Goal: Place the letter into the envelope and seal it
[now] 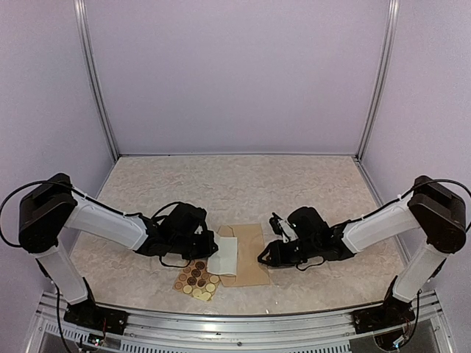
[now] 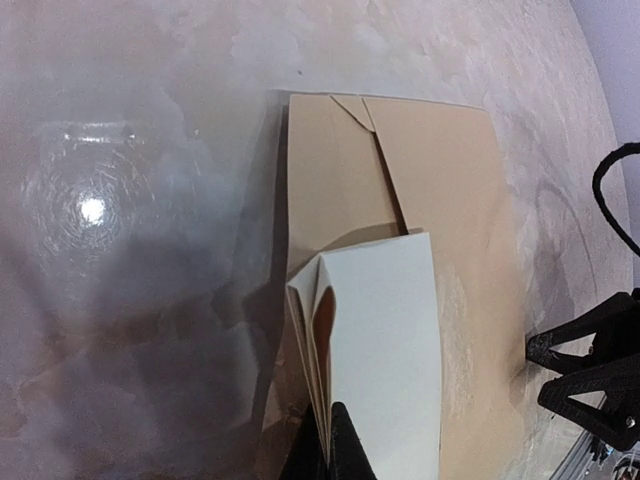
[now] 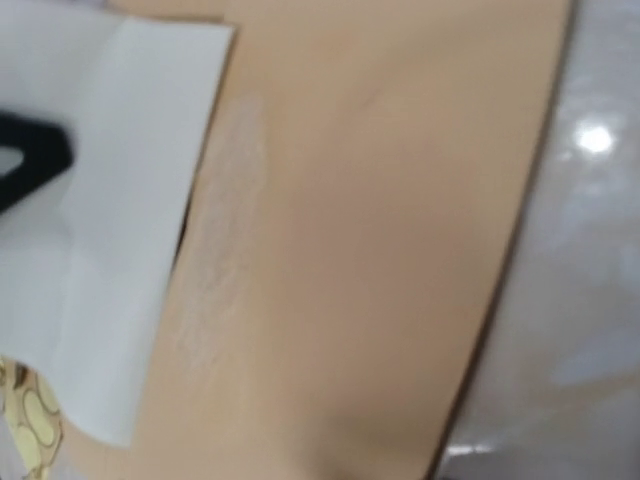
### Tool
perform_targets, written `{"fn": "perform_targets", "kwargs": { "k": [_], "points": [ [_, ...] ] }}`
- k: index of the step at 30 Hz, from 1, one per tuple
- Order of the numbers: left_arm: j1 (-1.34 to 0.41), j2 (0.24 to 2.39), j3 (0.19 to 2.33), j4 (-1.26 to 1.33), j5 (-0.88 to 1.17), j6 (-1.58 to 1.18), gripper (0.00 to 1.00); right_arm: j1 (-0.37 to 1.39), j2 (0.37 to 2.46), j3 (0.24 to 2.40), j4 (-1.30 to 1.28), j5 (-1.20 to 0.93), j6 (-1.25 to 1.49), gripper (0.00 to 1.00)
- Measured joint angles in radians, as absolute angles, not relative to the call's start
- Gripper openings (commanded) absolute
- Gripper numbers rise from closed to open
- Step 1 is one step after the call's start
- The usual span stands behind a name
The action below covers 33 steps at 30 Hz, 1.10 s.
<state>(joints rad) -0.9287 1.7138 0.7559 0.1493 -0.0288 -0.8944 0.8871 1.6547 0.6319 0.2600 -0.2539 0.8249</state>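
Note:
The tan envelope (image 1: 250,254) lies flat on the table between the two arms. The letter (image 1: 225,256), folded with its plain white back showing, rests over the envelope's left part. In the left wrist view my left gripper (image 2: 336,445) is shut on the near edge of the folded letter (image 2: 385,340), whose far end lies on the envelope (image 2: 440,170). My right gripper (image 1: 263,257) sits low at the envelope's right edge, and the left wrist view shows its fingertips (image 2: 545,348) a little apart. Its own view shows envelope (image 3: 380,250) and letter (image 3: 120,200), with a dark fingertip at the left edge.
A small tan sheet of round stickers (image 1: 197,279) lies just left of the envelope's near corner, under the left arm's wrist. White walls and metal posts close in the table on three sides. An aluminium rail runs along the near edge.

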Motion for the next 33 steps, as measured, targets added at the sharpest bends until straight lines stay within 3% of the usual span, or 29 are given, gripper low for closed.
{"fn": "perform_targets", "kwargs": {
  "k": [33],
  "points": [
    [-0.929, 1.616, 0.672, 0.149, -0.060, -0.947, 0.00, 0.892, 1.760, 0.724, 0.275, -0.273, 0.836, 0.30]
  ]
}}
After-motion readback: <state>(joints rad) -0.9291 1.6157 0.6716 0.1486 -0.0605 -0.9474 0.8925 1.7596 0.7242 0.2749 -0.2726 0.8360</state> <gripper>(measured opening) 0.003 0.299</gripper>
